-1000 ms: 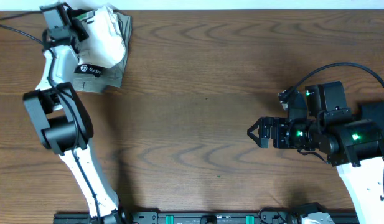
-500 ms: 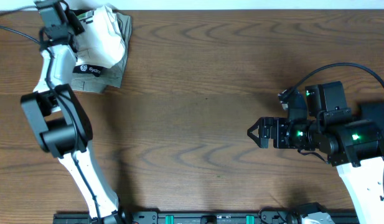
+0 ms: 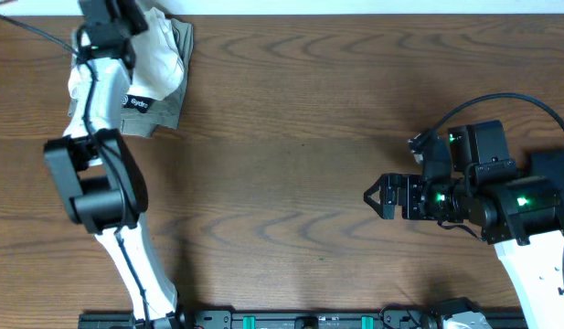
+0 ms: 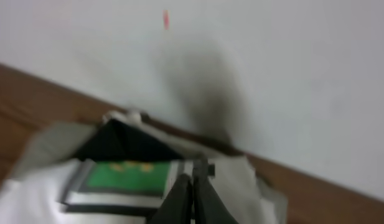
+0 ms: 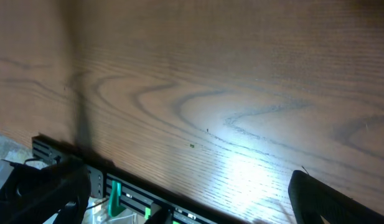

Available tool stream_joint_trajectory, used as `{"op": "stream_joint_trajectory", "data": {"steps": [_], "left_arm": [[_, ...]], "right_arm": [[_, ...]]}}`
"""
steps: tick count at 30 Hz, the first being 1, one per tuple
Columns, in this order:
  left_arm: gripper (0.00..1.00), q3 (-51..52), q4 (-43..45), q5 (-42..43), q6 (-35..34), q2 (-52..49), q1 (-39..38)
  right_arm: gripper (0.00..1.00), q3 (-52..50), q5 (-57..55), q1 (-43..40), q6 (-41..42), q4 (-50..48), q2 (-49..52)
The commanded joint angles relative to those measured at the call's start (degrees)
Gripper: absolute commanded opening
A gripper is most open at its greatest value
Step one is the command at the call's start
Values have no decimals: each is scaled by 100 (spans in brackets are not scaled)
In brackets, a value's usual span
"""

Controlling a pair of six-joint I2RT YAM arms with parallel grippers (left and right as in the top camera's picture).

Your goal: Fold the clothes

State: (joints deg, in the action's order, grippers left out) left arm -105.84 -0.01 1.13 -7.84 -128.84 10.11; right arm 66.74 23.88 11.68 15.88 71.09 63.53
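Overhead: the white T-shirt [image 3: 161, 57] lies bunched on a folded khaki garment [image 3: 176, 114] and black shirt [image 3: 135, 102] at the counter's [image 3: 291, 137] far-left corner. Folding looks barely begun, and no container shows. The right gripper [image 3: 371, 195] hovers well apart, jaws spread.

Left wrist: the left gripper [image 4: 193, 186] has its jaws pressed together over blurred white fabric; whether they pinch it, I cannot tell.

Right wrist: bare counter.

Brown wooden table [image 3: 309, 119], pile of clothes [image 3: 158, 73] at its far-left corner.

This looks like a robotics laboratory. The left arm [image 3: 94, 187] and the right arm [image 3: 524, 206] stand at a black rail [image 3: 291, 321] with green parts at the edge of a wood-grain table [image 3: 300, 137]. A black cable [image 3: 501, 94] runs loose, and the wall [image 4: 291, 62] is plain white.
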Motion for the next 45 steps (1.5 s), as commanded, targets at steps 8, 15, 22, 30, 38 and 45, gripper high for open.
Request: {"op": "stream_joint_trajectory", "data": {"steps": [8,15,22,30,38,45], "left_arm": [[6,-7,-116,-72,33,-772,63],[6,-7,-74,-72,33,-85,96],[6,-7,-284,-1003,33,415,273],[6,9,-601,-999,33,81,509],[6,31,-767,-999,31,-662,619],[10,28,-815,-999,33,-708,704]], "right_arm": [[99,48,-13,-42,-11,26,-15],[99,48,-13,-42,-11,33,-15],[99,48,-39,-42,-76,-17,-15],[99,48,-57,-42,-98,-103,-15],[99,48,-57,-42,-94,-149,-15],[99,48,-55,-42,-94,-149,-15]]}}
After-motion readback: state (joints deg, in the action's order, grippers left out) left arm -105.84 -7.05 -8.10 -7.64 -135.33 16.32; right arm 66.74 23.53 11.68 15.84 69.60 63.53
